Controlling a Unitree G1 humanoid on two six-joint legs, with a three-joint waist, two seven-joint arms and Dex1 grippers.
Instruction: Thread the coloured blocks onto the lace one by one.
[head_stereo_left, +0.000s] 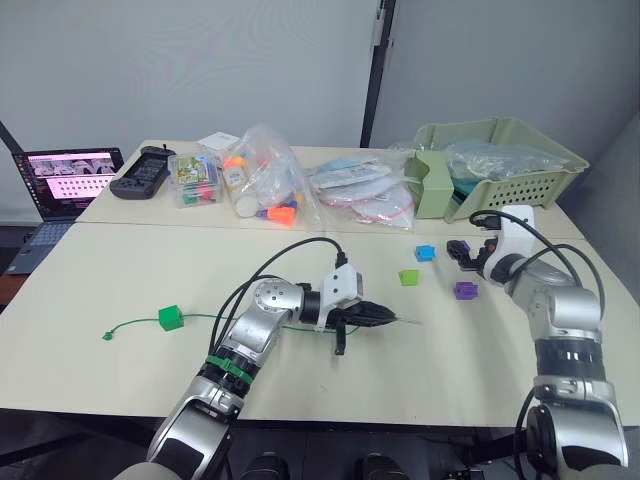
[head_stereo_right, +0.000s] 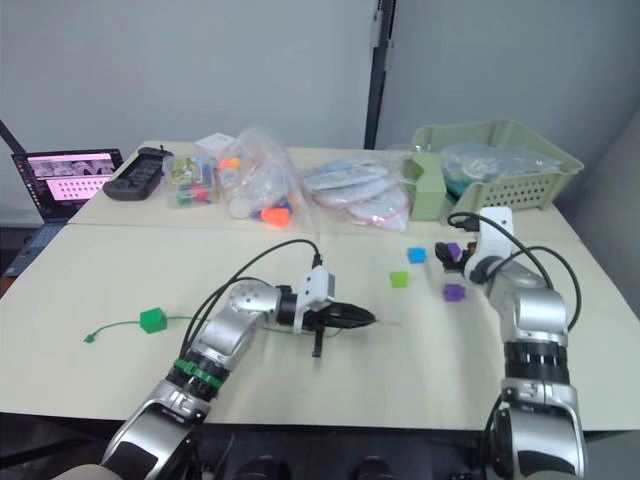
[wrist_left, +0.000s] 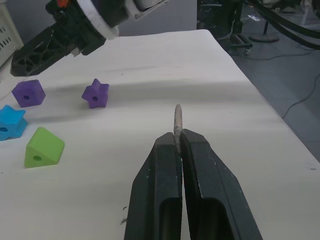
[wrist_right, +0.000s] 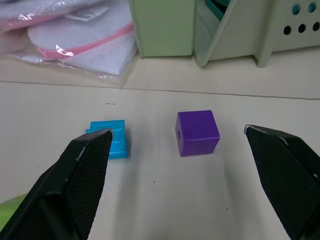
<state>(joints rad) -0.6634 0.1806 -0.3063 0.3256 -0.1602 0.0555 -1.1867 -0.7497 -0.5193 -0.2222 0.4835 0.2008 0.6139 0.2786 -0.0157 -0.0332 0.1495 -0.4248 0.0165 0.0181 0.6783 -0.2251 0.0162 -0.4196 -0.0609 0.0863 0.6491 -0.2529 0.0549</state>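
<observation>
One dark green block (head_stereo_left: 169, 317) sits on the lace (head_stereo_left: 133, 323) at far left (threaded, as far as you can judge). Your left gripper (wrist_left: 178, 141) is clamped on the lace's pale tip (wrist_left: 177, 118). Your right gripper (wrist_right: 190, 150) is spread wide, empty, over a purple cube (wrist_right: 197, 132) beside the blue block (wrist_right: 113, 139). Four remain.
</observation>
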